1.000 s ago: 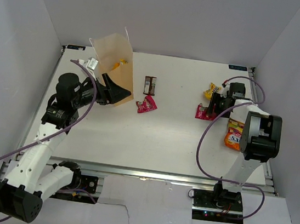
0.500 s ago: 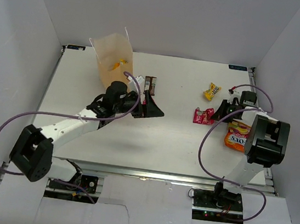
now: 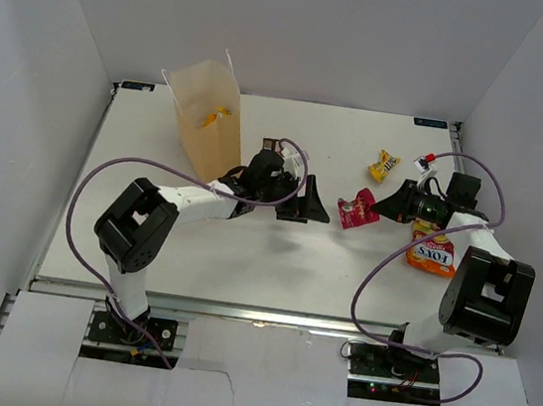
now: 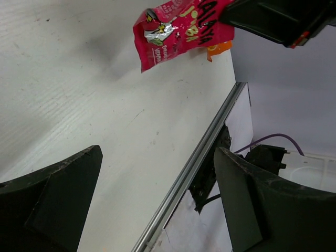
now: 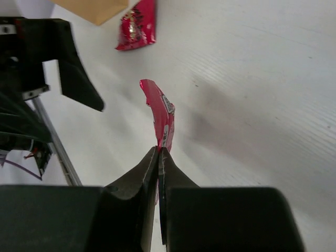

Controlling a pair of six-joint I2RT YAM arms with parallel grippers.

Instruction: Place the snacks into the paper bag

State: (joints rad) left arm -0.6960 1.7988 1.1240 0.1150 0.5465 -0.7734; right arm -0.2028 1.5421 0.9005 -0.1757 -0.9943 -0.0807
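Your right end effector (image 5: 158, 152) is clamped on the red packet's (image 5: 160, 113) edge, while your left end effector (image 3: 304, 199) stands wide open beside it, near the bag (image 3: 205, 119)

Paper bag (image 3: 202, 119): one.
Red packets: two, the pinched red packet (image 3: 355, 212) and the loose red packet (image 5: 137, 26).
Yellow packet (image 3: 385, 165): one.
Orange bag (image 3: 432, 252): one.
Dark brown bar (image 3: 269, 145): one, partly hidden.
Grippers: two, left gripper (image 3: 316, 204) and right gripper (image 3: 376, 208).
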